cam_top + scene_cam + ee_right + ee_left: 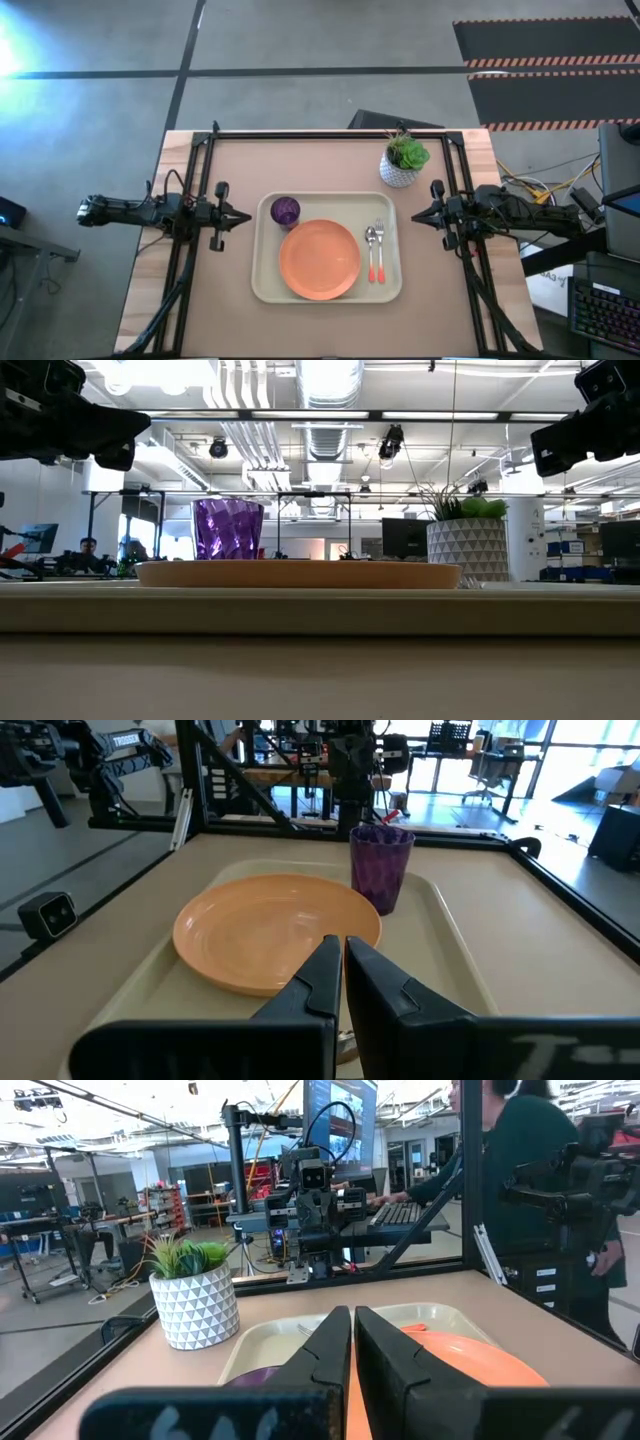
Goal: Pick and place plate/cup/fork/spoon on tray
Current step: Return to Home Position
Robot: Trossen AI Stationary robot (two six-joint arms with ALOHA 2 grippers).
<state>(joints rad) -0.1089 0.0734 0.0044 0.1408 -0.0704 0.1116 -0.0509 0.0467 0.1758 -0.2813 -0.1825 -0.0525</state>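
Note:
The cream tray [262,285] lies at the table's middle. On it rest the orange plate [319,259], the purple cup [285,211] upright at the far left corner, and the fork [379,248] and spoon [371,252] side by side along the right side, handles toward the near edge. My left gripper [246,216] is shut and empty, raised left of the tray. My right gripper [416,214] is shut and empty, raised right of the tray. The plate [275,935] and cup [380,867] also show in the right wrist view.
A white pot with a green plant [404,161] stands on the table beyond the tray's far right corner. Black frame rails [325,133] run along the table's far edge and sides. A person [530,1170] stands in the room beyond the table's right side.

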